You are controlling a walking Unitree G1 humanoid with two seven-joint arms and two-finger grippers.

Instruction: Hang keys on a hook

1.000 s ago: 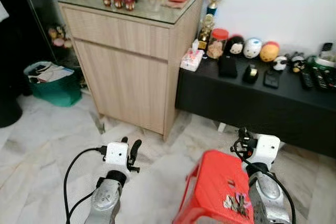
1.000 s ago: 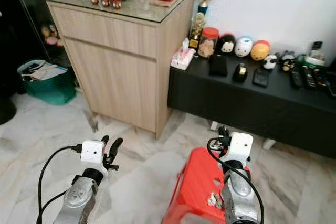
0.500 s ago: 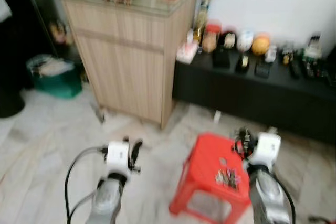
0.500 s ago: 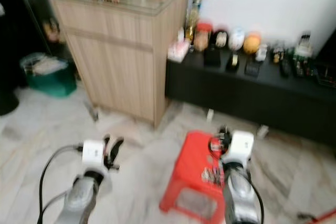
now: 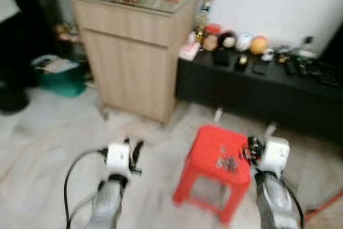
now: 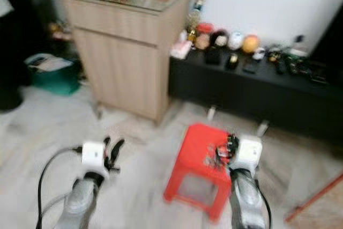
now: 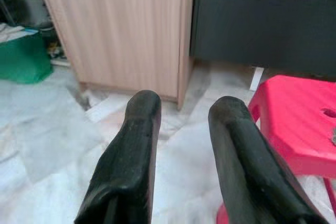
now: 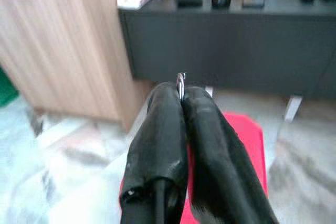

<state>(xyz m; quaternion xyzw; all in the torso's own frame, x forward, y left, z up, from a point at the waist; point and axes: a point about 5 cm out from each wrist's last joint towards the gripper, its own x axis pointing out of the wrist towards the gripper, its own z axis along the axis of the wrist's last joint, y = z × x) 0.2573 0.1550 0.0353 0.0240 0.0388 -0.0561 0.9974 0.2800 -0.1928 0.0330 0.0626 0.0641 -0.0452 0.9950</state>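
On top of the red stool (image 5: 210, 144), a bunch of keys (image 5: 227, 163) is lying near its right edge. The right gripper (image 5: 251, 148) is hovering just beside them, its jaws pressing together on a thin silver metal piece (image 8: 180, 83) that is poking out between the tips. The left gripper (image 5: 135, 154) is hanging over the marble floor (image 5: 48, 132) left of the stool, jaws standing apart. Behind, a wooden cabinet (image 5: 134, 52) is standing beside a low black counter (image 5: 257, 92).
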